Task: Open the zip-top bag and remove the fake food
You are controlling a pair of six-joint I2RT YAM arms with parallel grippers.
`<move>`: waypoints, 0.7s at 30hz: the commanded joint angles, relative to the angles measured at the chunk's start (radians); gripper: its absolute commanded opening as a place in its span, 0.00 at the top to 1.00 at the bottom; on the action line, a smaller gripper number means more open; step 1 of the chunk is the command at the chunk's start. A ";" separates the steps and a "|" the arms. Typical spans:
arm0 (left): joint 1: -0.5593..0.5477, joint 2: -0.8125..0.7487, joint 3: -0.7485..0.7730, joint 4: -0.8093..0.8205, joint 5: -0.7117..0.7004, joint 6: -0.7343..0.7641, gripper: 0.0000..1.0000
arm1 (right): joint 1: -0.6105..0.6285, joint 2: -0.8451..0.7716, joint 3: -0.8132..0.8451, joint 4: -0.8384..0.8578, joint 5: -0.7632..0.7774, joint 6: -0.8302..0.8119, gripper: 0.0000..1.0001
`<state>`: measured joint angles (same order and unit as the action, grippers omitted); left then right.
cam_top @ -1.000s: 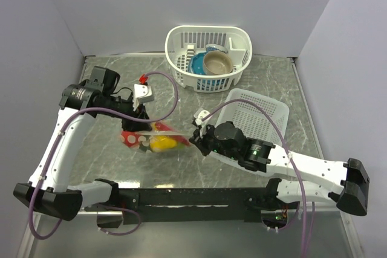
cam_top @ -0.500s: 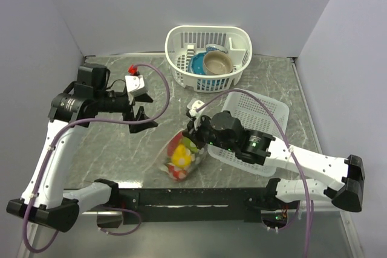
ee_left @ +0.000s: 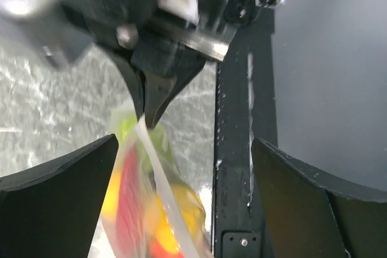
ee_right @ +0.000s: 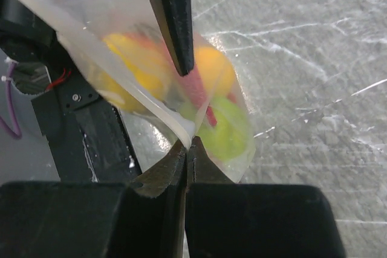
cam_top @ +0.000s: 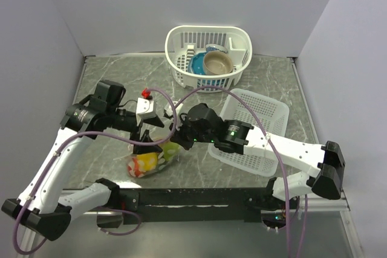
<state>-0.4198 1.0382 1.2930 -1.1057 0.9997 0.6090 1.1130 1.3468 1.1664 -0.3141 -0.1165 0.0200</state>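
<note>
Seeing the zip-top bag (cam_top: 160,155) shifted left versus half a second ago: then hanging beside the flat basket (cam_top: 266,113), now low near the front edge of the tabletop (cam_top: 284,80), left of centre, close to the black front rail (cam_top: 199,196). Still loaded with the fake food (cam_top: 144,162): yellow, red and lime green showing through the plastic. Pinched at its top edge by the right hand (ee_right: 187,144), closed tight on the plastic, and carried over with the right arm (cam_top: 284,152). Straddled by the left hand (ee_left: 182,146), spread wide with one finger either side, not clamping; half a second ago parked up and away to the left.

Room: bare tabletop left of and behind the bag; tight on the near side against the rail; flat basket under the right arm; deep basket (cam_top: 181,34) with blue bowl (cam_top: 196,63) and tan bowl (cam_top: 217,61) well apart at the back.

Long axis slanted: pinched top end up-right at the right hand, bulging bottom down-left toward the near-left corner. Cannot tell whether the bottom touches the tabletop.
</note>
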 commanded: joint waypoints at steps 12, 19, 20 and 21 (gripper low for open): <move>-0.047 -0.043 -0.259 0.348 -0.285 -0.112 0.01 | 0.002 -0.008 0.088 0.036 -0.069 -0.003 1.00; -0.047 0.008 -0.133 0.313 -0.302 -0.098 0.50 | 0.004 -0.018 0.046 0.052 -0.083 0.000 1.00; -0.047 0.010 -0.123 0.304 -0.297 -0.098 0.57 | 0.004 -0.020 0.041 0.061 -0.078 0.000 1.00; -0.048 0.014 -0.109 0.299 -0.285 -0.100 0.67 | 0.004 -0.024 0.035 0.067 -0.075 0.000 1.00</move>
<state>-0.4625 1.0473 1.0882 -0.8509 0.6991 0.5278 1.1080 1.3464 1.2060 -0.2901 -0.1658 0.0280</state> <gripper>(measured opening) 0.469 0.015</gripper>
